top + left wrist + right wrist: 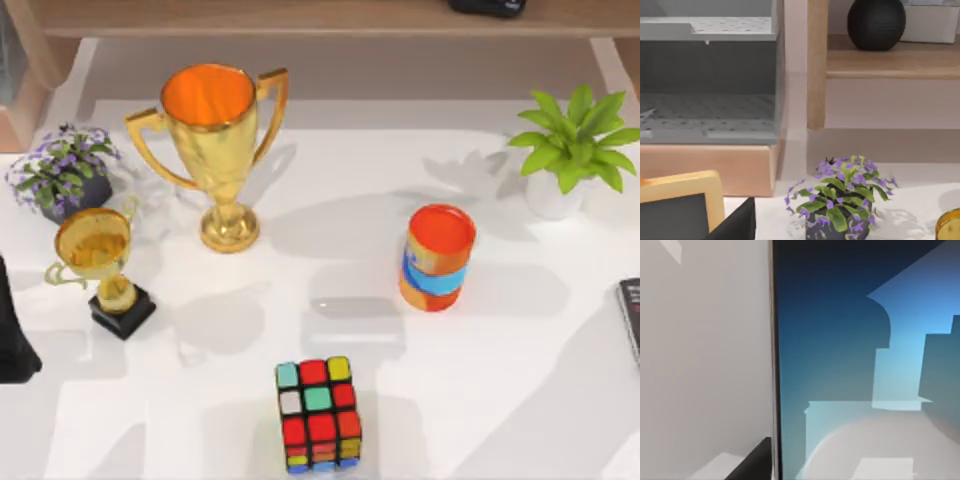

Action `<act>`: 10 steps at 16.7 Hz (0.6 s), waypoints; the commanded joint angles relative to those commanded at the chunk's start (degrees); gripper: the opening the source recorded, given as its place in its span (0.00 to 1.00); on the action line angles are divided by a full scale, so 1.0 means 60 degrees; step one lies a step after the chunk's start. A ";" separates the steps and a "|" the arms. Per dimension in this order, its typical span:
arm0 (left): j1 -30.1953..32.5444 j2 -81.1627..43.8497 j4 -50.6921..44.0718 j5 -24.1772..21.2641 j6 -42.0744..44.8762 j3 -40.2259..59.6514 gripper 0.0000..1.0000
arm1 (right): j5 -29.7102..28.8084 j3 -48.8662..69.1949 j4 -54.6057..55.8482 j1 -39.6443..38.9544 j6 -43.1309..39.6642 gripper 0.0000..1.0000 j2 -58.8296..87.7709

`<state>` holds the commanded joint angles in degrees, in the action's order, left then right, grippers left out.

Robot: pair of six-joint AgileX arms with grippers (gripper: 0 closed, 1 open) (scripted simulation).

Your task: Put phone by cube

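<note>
Lying flat at three o'clock on the white table [520,390], the thin glossy blue-screened phone [631,315] is looking slippery; grasping its long edges seems wisest. Colourful puzzle cube [318,414] is sitting at six o'clock.

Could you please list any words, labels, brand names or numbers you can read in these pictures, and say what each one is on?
There is no readable text in any view.
The phone at the table's right edge shows a blank screen, with no lettering.
The cube carries plain coloured stickers.
The two trophies and the orange-and-blue can bear no legible marks.
</note>
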<state>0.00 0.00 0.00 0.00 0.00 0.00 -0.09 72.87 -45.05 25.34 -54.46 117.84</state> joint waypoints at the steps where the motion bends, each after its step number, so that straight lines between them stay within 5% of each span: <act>1: 0.0000 0.0000 0.0000 0.0000 0.0000 0.0000 1.00 | 0.0000 0.0000 0.0000 0.0000 0.0000 0.00 0.0000; 10: 0.0000 0.0000 0.0000 0.0000 0.0000 0.0000 1.00 | 0.0098 0.0399 -0.0943 -0.0033 0.0107 0.00 -0.0619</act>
<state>0.00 0.00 0.00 0.00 0.00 0.00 0.50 75.27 -50.71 25.14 -53.81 114.13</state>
